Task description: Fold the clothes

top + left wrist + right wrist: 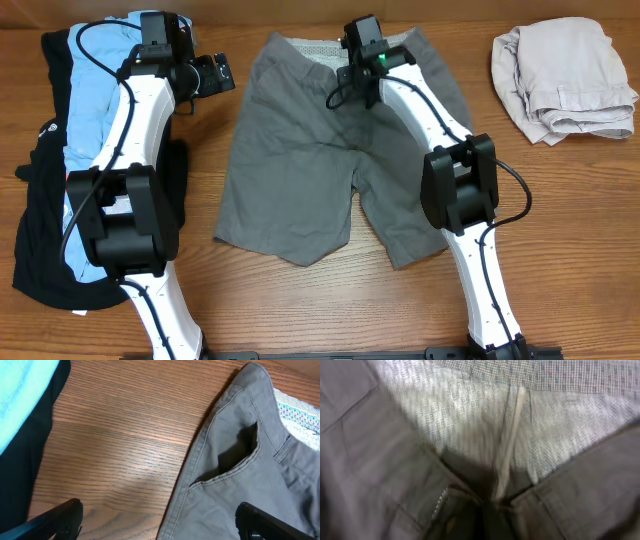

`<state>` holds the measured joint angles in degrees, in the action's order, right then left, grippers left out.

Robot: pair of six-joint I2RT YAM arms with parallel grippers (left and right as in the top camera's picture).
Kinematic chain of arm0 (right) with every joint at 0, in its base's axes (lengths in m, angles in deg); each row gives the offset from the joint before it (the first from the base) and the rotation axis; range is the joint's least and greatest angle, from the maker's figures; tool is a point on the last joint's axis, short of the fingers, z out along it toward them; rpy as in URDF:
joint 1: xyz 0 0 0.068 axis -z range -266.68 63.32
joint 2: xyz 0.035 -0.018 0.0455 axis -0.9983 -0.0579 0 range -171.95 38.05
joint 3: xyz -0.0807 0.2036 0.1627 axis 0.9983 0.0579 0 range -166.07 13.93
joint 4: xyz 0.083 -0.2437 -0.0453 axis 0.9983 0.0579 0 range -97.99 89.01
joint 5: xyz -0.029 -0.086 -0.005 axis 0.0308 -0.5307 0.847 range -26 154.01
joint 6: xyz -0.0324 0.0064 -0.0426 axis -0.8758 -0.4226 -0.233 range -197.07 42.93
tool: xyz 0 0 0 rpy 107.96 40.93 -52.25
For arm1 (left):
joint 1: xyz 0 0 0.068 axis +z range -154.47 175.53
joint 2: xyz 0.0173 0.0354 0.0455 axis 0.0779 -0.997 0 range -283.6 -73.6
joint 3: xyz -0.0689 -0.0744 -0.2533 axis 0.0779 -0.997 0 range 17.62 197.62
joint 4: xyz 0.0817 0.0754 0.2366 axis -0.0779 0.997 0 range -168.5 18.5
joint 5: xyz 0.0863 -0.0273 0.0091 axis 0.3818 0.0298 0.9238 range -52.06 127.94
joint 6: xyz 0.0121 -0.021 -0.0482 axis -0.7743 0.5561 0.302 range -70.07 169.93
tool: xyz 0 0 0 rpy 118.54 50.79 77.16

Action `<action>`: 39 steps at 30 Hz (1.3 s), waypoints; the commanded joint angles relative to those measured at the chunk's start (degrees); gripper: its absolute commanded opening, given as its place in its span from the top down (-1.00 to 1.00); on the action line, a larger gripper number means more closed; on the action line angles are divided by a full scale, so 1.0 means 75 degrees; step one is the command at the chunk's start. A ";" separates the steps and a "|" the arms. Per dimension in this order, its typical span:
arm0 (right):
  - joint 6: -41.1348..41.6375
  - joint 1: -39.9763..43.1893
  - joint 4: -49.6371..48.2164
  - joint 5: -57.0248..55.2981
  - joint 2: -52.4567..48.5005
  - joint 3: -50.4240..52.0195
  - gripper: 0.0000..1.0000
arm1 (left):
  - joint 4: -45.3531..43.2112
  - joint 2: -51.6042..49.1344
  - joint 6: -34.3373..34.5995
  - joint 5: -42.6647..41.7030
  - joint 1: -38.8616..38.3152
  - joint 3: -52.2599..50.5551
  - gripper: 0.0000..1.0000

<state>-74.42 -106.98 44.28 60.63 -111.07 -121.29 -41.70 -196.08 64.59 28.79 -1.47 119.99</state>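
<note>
The grey shorts (300, 170) lie flat at the table's middle, waistband at the far side, pale patterned lining showing. My left gripper (222, 73) is open beside their far left waist corner. In the left wrist view its fingers (160, 524) straddle the shorts' side seam (240, 485) below the pocket. My right gripper (358, 72) is down on the middle of the waistband. The right wrist view is blurred and shows it (487, 520) pinched on the shorts (580, 490) at the fly, by the drawstring. A light-blue shirt (95, 80) (20, 390) and a black garment (40, 250) (25, 460) lie at the left.
A folded beige garment (565, 75) sits at the far right corner. The wooden table (300, 310) shows bare in front of the shorts' legs. The left arm reaches over the black garment.
</note>
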 commanded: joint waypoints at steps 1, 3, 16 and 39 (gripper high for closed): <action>0.0082 -0.0038 0.0915 0.0256 -0.0079 -0.0813 0.47 | -0.0015 0.0303 -0.0128 0.0047 0.0012 0.0146 -1.00; 0.0117 -0.0035 0.1696 0.0679 -0.0079 -0.1192 0.34 | -0.0017 0.0303 -0.0125 0.0047 0.0012 0.0146 -0.99; 0.0248 -0.0131 0.2509 0.1448 -0.0087 -0.0787 0.63 | -0.0020 0.0303 -0.0125 0.0044 0.0012 0.0146 -1.00; 0.0189 0.0134 -0.0685 0.0227 -0.0420 0.0504 0.68 | -0.0026 0.0303 -0.0125 0.0047 0.0012 0.0146 -1.00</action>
<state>-72.69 -107.26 41.11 63.73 -111.55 -118.25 -41.79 -196.08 64.59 28.77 -1.47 119.99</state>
